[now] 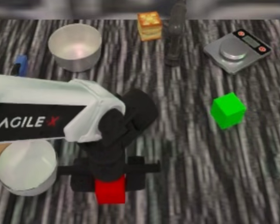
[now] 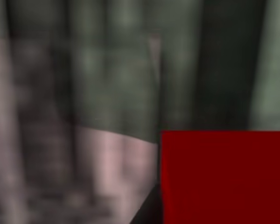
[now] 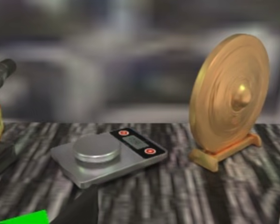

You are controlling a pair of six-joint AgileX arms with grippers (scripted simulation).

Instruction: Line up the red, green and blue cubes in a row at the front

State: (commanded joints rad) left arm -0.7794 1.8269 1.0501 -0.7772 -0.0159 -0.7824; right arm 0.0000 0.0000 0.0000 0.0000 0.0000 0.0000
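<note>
At table front, left pincer (image 1: 108, 179) over red cube (image 1: 110, 191), grip state unclear, green cube (image 1: 228, 110) apart.

Red cube (image 1: 110, 191) front left; green cube (image 1: 228, 110) mid-right.

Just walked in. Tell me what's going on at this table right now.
The left gripper is down at the front of the table, left of centre, with the red cube between its fingers; whether it is gripping it cannot be told. The green cube sits alone farther back on the right side, not yet in any row. No blue cube shows in these views. The right arm is out of the top view; its wrist camera looks across the scale toward a golden disc on a stand.
</note>
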